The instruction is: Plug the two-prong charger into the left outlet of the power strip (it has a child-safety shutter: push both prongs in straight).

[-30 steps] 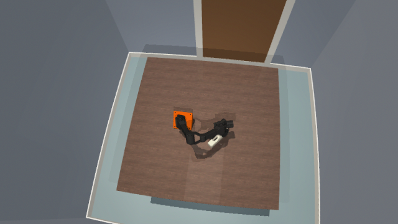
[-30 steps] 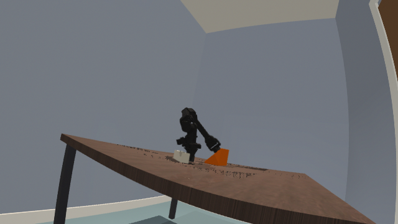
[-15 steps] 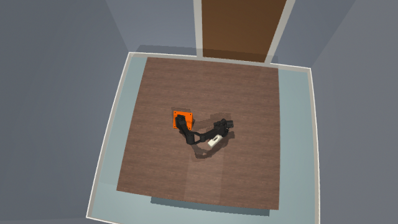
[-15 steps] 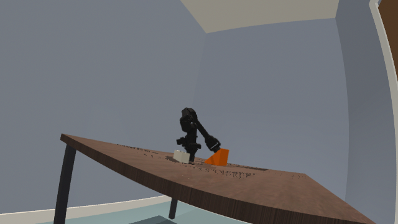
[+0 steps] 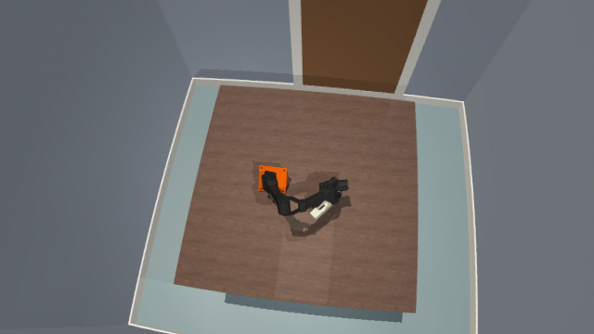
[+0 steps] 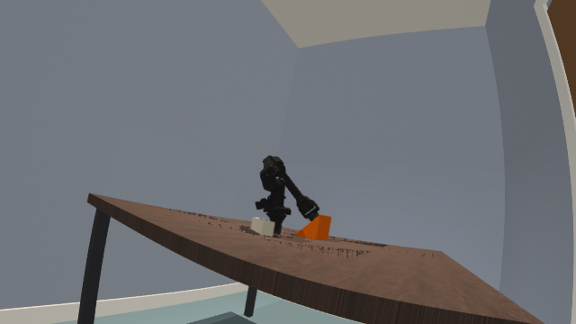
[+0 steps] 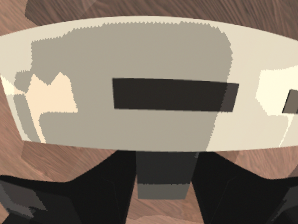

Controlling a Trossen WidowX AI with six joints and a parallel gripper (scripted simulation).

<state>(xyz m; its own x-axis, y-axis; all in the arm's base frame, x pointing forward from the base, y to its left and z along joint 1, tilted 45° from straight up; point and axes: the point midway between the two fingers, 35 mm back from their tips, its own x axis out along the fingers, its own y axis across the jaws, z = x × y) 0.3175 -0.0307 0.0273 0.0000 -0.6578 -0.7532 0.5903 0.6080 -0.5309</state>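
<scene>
The cream power strip (image 5: 316,212) (image 6: 262,226) (image 7: 95,127) stands on the table, with a dark slot (image 7: 172,95) on the face toward the wrist camera. My gripper (image 6: 277,230) (image 7: 161,144) points down beside the strip. Its fingers are slightly open, close on both sides of the dark charger (image 7: 165,170). The charger meets the strip's near edge in the wrist view. Its prongs and the outlet holes are hidden, so how far it is seated cannot be seen. The fingertips are hidden behind the strip's edge in the wrist view.
The orange base block (image 5: 282,178) (image 6: 323,227) stands behind the arm on the brown table (image 5: 371,260) (image 6: 382,274). The bent black arm (image 5: 284,206) (image 6: 272,173) reaches from it past the strip. Another dark opening (image 7: 292,101) shows at the wrist view's right edge.
</scene>
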